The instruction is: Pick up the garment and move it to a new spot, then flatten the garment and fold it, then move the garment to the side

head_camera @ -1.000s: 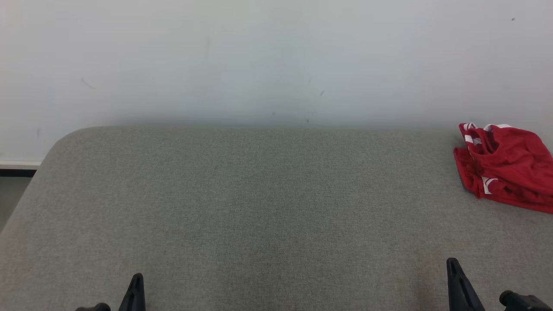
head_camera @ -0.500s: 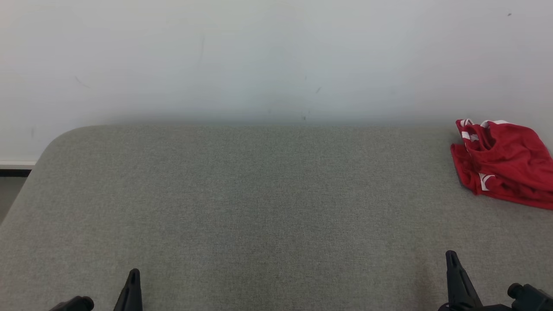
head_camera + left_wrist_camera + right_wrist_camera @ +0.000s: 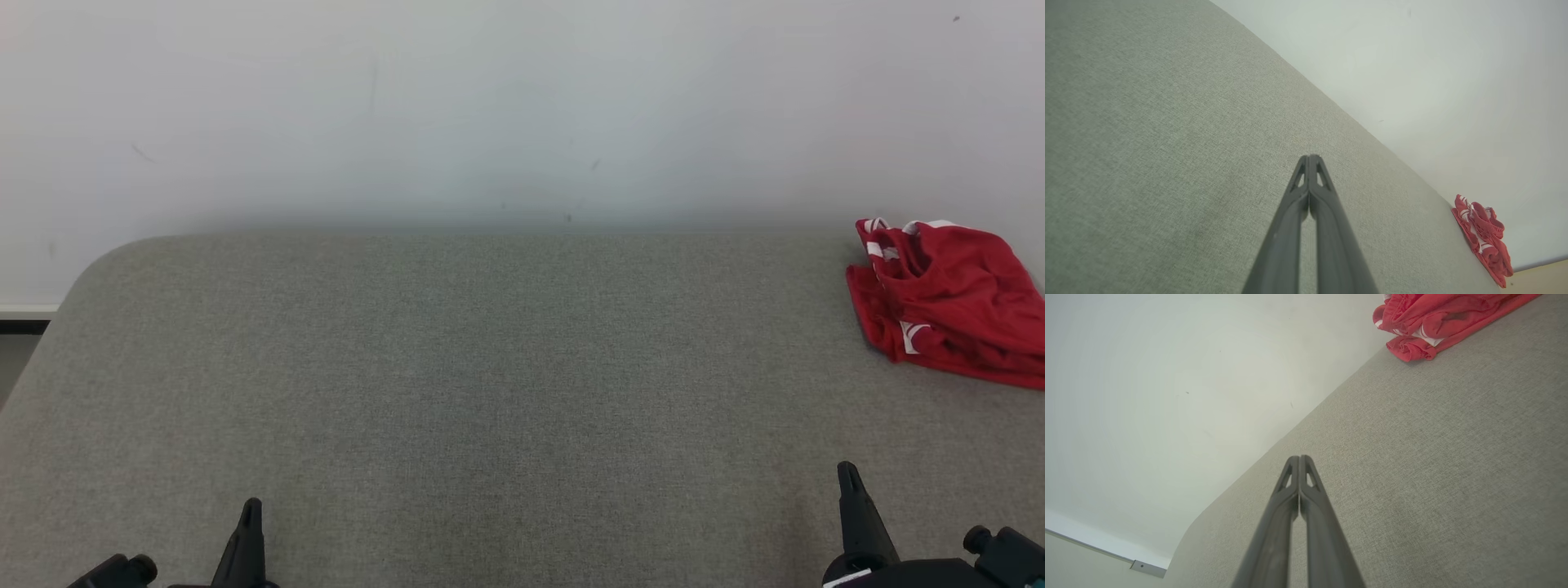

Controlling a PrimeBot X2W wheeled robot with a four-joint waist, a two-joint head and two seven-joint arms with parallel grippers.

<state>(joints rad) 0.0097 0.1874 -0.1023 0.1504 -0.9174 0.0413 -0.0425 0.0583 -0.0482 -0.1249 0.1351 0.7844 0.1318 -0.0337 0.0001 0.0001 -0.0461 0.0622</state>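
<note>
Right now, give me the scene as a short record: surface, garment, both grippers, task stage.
surface: grey fabric-covered table against a pale wall
garment: red with white trim, crumpled in a heap at the table's far right, near the wall
left gripper: shut, empty, at the near left, far from the garment
right gripper: shut, empty, at the near right, closer to the garment but not touching it
task stage: garment not yet picked up; nothing flattened or folded
</note>
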